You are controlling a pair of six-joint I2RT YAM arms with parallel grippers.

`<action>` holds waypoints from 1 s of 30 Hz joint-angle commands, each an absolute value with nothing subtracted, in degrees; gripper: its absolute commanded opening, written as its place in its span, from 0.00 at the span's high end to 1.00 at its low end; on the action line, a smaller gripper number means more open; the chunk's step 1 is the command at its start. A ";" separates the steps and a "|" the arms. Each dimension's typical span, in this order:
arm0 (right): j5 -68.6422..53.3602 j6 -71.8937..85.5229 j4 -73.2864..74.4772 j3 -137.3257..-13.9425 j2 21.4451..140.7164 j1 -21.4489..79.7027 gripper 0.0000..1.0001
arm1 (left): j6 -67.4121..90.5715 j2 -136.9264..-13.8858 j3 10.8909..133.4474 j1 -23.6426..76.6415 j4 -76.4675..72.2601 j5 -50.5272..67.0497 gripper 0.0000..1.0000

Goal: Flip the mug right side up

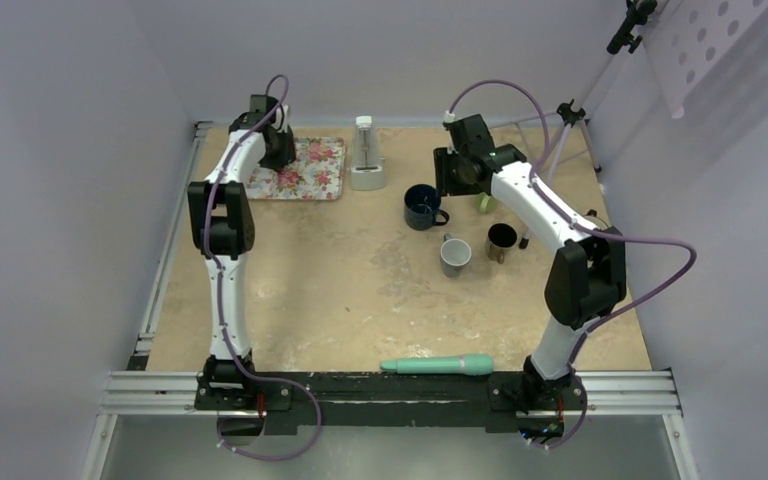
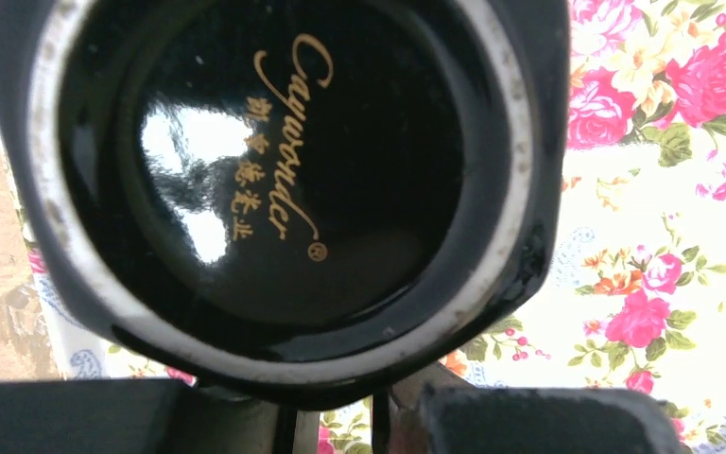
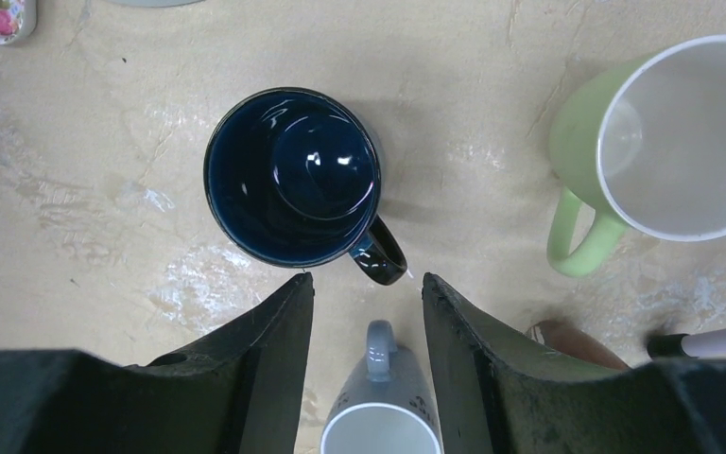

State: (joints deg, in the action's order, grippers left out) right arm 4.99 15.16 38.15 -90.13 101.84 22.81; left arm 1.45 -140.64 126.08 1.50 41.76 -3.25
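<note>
In the top view's upper left, the mug [image 2: 284, 180] sits on the tray [image 1: 325, 165]. From my right wrist, a second mug [image 3: 293, 175] lies centre, a third mug [image 3: 666, 142] upper right, a fourth mug [image 3: 378, 430] bottom centre.
</note>
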 commanded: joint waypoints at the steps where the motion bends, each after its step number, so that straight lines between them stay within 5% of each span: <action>1: 5.13 14.15 39.86 -90.85 98.49 22.90 0.50 | 3.17 -135.08 123.68 0.22 41.87 -2.25 1.00; 9: 4.97 13.94 38.89 -89.22 95.07 23.06 0.50 | -2.08 -121.11 102.08 -1.41 39.25 1.75 1.00; 13: 4.43 13.26 39.04 -89.65 95.53 23.12 0.50 | -2.10 -121.67 103.04 -1.41 39.72 3.24 0.65; 18: 4.89 13.00 38.77 -88.77 94.46 23.38 0.50 | -1.93 -127.63 110.36 -1.41 42.55 -2.57 0.57; 21: 4.81 13.32 38.01 -86.90 93.01 23.34 0.50 | -1.85 -129.67 113.30 -1.41 43.62 -3.31 0.63; 25: 5.22 13.53 37.69 -84.94 91.41 23.32 0.50 | -2.08 -129.05 112.91 -1.41 43.17 -1.53 1.00; 30: 5.65 13.69 38.40 -85.78 89.61 23.35 0.50 | -1.32 -124.01 113.03 -1.47 45.23 5.28 1.00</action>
